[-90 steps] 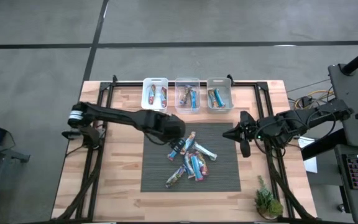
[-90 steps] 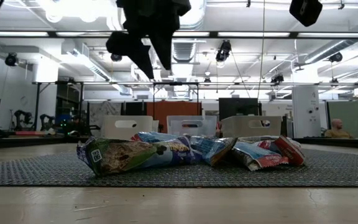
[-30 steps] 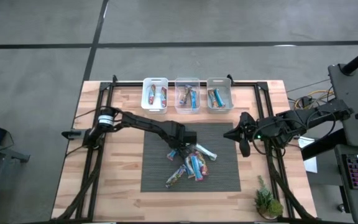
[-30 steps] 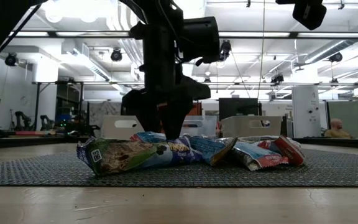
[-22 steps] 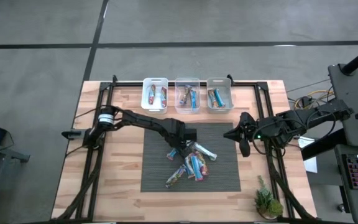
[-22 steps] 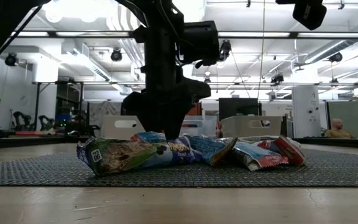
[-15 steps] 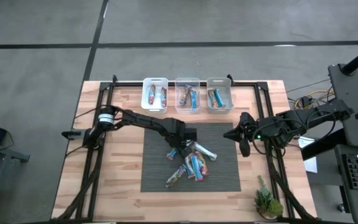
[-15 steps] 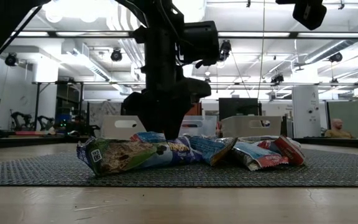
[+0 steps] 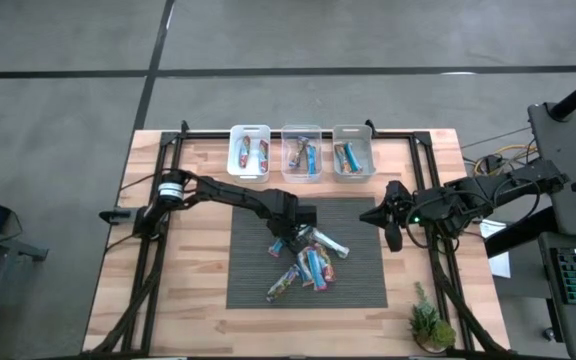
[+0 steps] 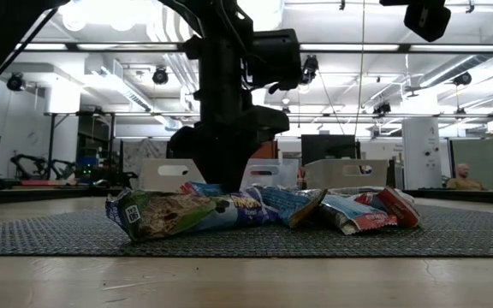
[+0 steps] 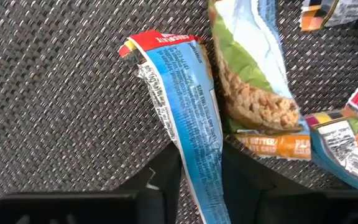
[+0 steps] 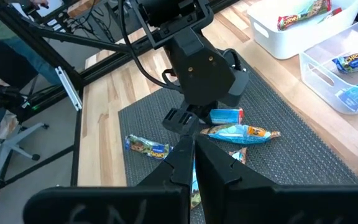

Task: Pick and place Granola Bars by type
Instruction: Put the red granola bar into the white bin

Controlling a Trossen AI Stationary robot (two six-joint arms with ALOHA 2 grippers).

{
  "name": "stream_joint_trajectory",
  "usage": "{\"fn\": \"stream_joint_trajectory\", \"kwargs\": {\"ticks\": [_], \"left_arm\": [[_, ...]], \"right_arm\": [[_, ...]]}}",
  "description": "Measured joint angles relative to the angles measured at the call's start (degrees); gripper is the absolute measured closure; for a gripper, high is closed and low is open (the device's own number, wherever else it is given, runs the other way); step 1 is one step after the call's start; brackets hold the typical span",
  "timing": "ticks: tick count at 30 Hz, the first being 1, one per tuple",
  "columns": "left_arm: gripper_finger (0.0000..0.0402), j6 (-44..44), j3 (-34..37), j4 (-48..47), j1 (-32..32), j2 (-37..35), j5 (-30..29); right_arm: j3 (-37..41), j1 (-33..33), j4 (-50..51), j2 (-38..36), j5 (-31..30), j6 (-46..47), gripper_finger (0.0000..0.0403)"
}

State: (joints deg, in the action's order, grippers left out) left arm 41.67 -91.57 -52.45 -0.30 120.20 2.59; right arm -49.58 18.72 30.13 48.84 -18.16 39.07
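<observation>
Several foil-wrapped granola bars lie in a loose pile on the dark mat. My left gripper points down into the pile's far left side, shut on a blue bar with a red end. Beside that bar lies a blue-green bar with orange print. From the low view, my left gripper stands behind the front bars. My right gripper hangs shut above the mat's right edge, holding nothing. My left gripper pinches the blue bar by its two long edges between its two fingers, well away from the red end. The fingers come from above, pointing down, one on each side of the bar. The bar lies flat on the mat.
A white bin and two clear bins stand in a row at the table's far edge, each with bars inside. A small plant sits at the near right corner. Bare wood lies left of the mat.
My left gripper has moved down onto the pile and drawn its fingers together onto the blue bar. The bars have not visibly shifted.
</observation>
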Motion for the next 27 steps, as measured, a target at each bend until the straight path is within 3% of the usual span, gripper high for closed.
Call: {"fn": "stream_joint_trajectory", "kwargs": {"ticks": [14, 23, 27], "left_arm": [[0.0342, -2.3, 0.0, -5.6, 0.9, -2.9, 0.2], [0.0342, -4.1, 0.0, -7.1, 4.3, -12.1, -0.3], [0.0342, -4.5, 0.0, -6.9, 8.0, -17.6, -3.7]], "right_arm": [[0.0, 0.0, 0.0, 0.0, 0.0, 0.0, 0.0394], [0.0, 0.0, -0.3, 0.0, -0.3, 0.8, 0.0394], [0.0, 0.0, -0.3, 0.0, -0.5, 0.9, 0.0394]]}}
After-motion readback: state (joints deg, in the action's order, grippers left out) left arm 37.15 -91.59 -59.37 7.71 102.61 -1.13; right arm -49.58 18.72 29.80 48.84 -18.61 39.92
